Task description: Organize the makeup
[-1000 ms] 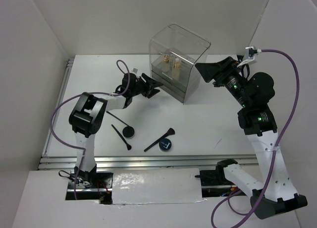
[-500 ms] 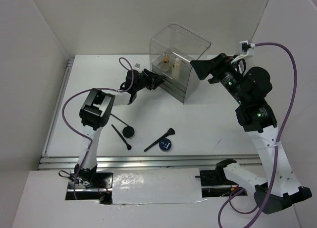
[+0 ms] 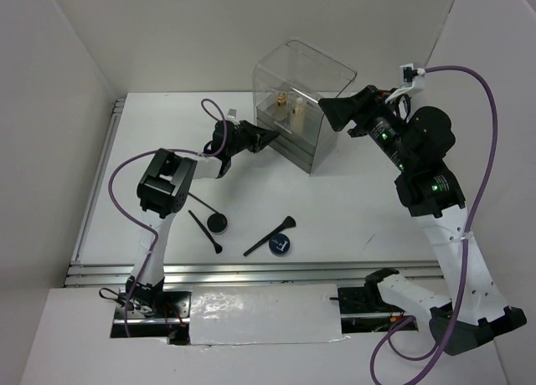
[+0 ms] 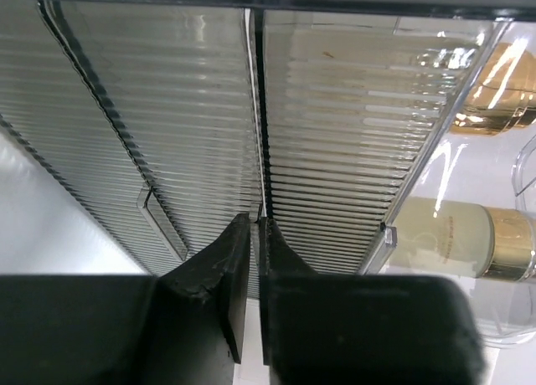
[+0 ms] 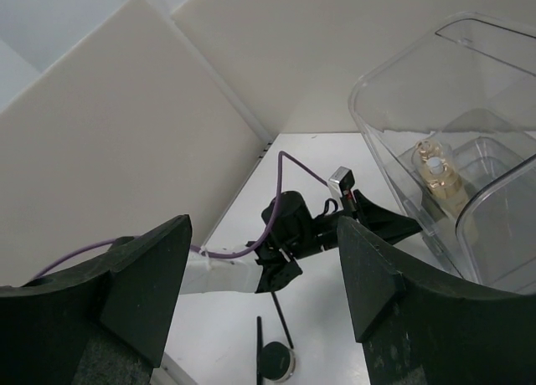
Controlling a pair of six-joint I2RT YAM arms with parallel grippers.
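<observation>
Since a drawer likely needs opening first, left gripper (image 4: 256,234) pinches drawer lip (image 4: 259,109) of box (image 3: 328,74); right gripper (image 5: 264,226) spread, empty, beside it. Already inside: tube (image 4: 444,234), lipstick (image 4: 496,84); jars (image 3: 218,224), brushes (image 3: 268,236) near front edge of desk (image 3: 360,218).

- Clear and colourless on the acrylic box (image 3: 306,88) at 12 o'clock, with fine parallel ribbing across the grey-tinted drawer fronts (image 4: 167,109).
- Pale cream on the tube (image 4: 444,238), banded by a shiny gold collar (image 4: 509,244).
- Gleaming gold on the lipstick (image 4: 502,88).
- Black on the round jar (image 3: 219,224) at 7 o'clock; dark blue with a white mark on the other jar (image 3: 280,245) at 6 o'clock.
- Plain black on the thin brushes (image 3: 269,236).
- Matte black on the left gripper (image 4: 255,226) and the right gripper (image 3: 333,110).
- Purple on the cables (image 5: 226,253); small green lights (image 3: 433,185) on black housing.
- Plain white on the table (image 3: 360,209) and walls (image 3: 167,33).
</observation>
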